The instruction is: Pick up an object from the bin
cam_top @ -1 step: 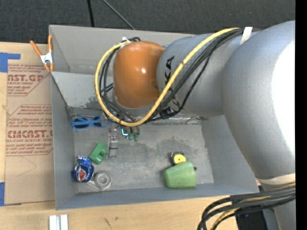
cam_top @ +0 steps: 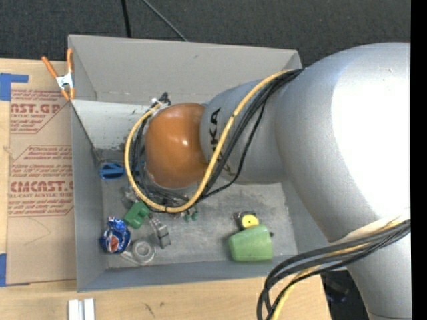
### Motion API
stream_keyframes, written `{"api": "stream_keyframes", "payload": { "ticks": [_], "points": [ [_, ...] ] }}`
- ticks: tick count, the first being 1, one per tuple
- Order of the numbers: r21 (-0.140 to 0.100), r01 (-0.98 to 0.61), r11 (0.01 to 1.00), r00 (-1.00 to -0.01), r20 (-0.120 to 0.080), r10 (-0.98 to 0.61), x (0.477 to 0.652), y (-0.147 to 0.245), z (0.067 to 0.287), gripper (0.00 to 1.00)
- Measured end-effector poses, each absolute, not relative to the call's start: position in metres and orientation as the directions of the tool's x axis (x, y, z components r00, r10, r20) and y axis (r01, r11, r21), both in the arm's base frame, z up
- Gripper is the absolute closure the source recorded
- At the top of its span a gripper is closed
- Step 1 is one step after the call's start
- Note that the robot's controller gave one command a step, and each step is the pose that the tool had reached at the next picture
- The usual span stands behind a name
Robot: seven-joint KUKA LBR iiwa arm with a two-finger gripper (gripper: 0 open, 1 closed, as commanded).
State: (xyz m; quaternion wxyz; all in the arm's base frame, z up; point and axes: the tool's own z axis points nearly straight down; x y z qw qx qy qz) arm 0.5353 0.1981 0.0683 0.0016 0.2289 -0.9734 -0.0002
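The gripper (cam_top: 163,202) is hanging beside a green block (cam_top: 137,214) at the bin's (cam_top: 83,199) left, its state impossible to tell; likely approach step, next needing a closing grasp

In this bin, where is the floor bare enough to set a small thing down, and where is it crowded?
Bare floor lies between the clear ring and the light green block. Crowded: the lower left corner, with the crumpled wrapper and small green piece.
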Motion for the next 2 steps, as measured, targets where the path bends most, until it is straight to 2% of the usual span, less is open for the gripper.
{"api": "stream_keyframes", "payload": {
  "ticks": [1,2],
  "points": [
    [0.001,-0.444,0.896,-0.896,-0.006,-0.443,0.538,0.199,0.072,1.0],
    [-0.001,-0.484,0.875,-0.875,-0.009,-0.484,0.523,0.198,0.188,1.0]
  ]
}}
